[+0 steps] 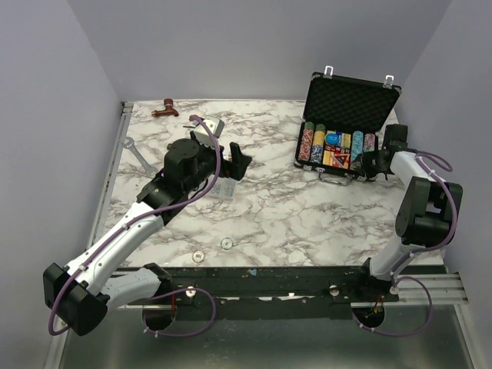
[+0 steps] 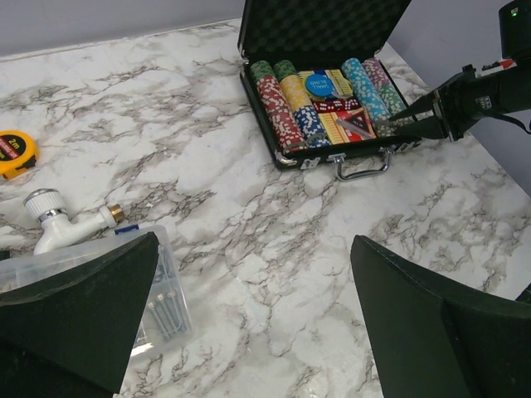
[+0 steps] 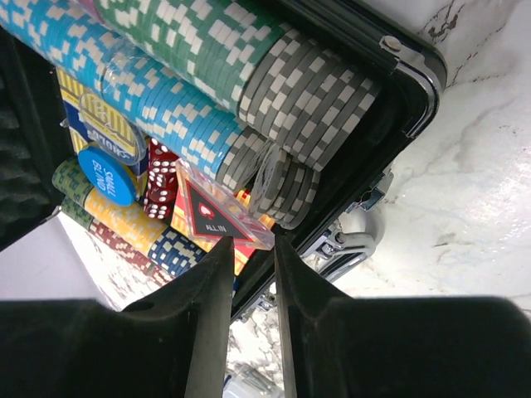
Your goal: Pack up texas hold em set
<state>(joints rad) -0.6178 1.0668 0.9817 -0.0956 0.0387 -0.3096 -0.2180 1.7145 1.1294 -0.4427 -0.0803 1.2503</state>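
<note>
The black case sits open near the far right corner of the marble tabletop. Its foam-lined lid stands up toward the far edge and its handle faces the near edge. Rows of chips in red, yellow, blue, teal, green and grey fill the tray. Among them lie a blue disc, red dice and a clear "ALL IN" plaque.

The right claw reaches over the case's near right corner. Its fingers are almost together, with only a thin slit between them, and their tips meet the plaque's lower edge. Whether they pinch it cannot be told.

The left claw hangs over the middle left of the tabletop, well apart from the case, spread wide and holding nothing. Just below it is a clear plastic box of small metal parts. Beside that lies a white pipe fitting, and farther out a yellow tape measure.

A silver wrench lies along the left edge and a reddish tool lies at the far left corner. Two small metal rings rest near the near edge.
</note>
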